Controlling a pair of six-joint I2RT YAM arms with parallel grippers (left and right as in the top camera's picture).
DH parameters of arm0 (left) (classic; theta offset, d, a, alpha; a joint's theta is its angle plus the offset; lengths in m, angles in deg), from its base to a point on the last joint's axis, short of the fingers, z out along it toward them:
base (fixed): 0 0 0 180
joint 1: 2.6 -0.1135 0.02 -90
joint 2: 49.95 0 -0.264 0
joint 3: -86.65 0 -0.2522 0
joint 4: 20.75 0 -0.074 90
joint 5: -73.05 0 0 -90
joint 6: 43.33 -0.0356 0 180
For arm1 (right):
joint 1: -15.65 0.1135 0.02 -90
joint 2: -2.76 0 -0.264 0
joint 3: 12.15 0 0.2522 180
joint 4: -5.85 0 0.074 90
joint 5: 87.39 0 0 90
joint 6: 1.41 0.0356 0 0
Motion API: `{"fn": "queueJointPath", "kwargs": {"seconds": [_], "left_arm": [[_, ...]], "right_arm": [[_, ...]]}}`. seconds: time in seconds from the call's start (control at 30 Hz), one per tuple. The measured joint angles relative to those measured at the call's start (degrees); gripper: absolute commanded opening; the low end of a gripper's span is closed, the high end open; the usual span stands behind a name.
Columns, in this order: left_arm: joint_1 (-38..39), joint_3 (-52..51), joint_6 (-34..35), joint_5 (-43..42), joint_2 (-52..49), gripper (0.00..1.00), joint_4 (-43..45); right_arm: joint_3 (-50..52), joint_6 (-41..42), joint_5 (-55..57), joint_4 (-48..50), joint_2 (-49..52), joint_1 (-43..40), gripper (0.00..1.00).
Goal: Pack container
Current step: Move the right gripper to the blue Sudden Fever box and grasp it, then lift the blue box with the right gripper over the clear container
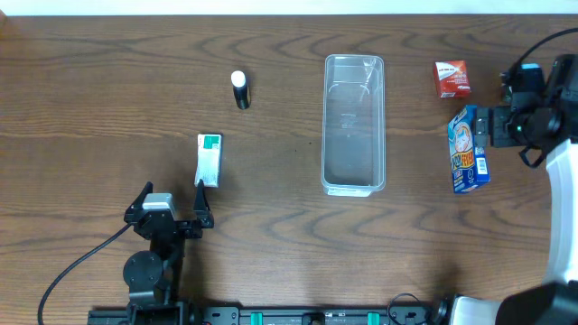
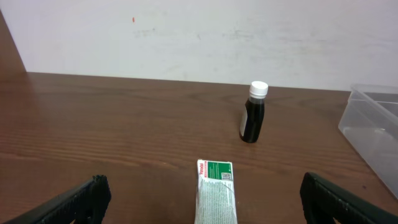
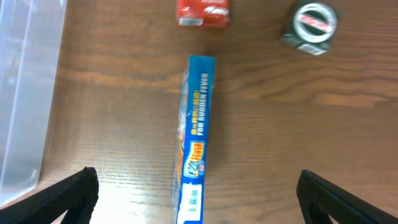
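Overhead: the container [image 1: 354, 124] lies lengthwise at mid-table. To its left stand a dark bottle [image 1: 240, 89] and a green-white box [image 1: 209, 159]; to its right lie a red box [image 1: 452, 78] and a blue box [image 1: 469, 151].

Left wrist: the left gripper [image 2: 208, 202] is spread wide and holds nothing, left of the container.

Right wrist: the right gripper [image 3: 196, 193], equally wide and empty, hangs over the blue box, right of the container.

Table [image 1: 90, 72]: dark brown wood-grain top, matte, fills almost the whole overhead view. Wall [image 2: 186, 37]: plain off-white with faint scuffs, meets the table's far edge; seen overhead as a thin pale strip along the top. Light: even, diffuse; shadows short and soft.
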Motion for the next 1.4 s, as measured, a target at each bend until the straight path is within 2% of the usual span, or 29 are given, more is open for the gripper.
{"fn": "queueJointPath", "kwargs": {"seconds": [0.3, 0.67, 0.93, 1.13, 1.27, 1.4], "left_arm": [[0.00, 0.00, 0.00, 0.00, 0.00, 0.98, 0.00], [0.00, 0.00, 0.00, 0.02, 0.00, 0.98, 0.00], [0.00, 0.00, 0.00, 0.00, 0.00, 0.98, 0.00], [0.00, 0.00, 0.00, 0.00, 0.00, 0.98, 0.00], [0.00, 0.00, 0.00, 0.00, 0.00, 0.98, 0.00], [0.00, 0.00, 0.00, 0.00, 0.00, 0.98, 0.00]], "right_arm": [[0.00, -5.01, -1.11, -0.02, 8.46, -0.15, 0.99], [0.00, -5.95, -1.07, -0.07, 14.56, -1.75, 0.99], [0.00, -6.12, -1.18, 0.17, 19.71, -1.75, 0.93], [0.00, -6.36, -1.33, 0.39, 22.14, -1.75, 0.78], [0.00, -6.29, -1.42, 1.36, 22.14, -1.75, 0.53], [0.00, -5.66, -1.55, 1.64, 22.14, -1.75, 0.43]]}}
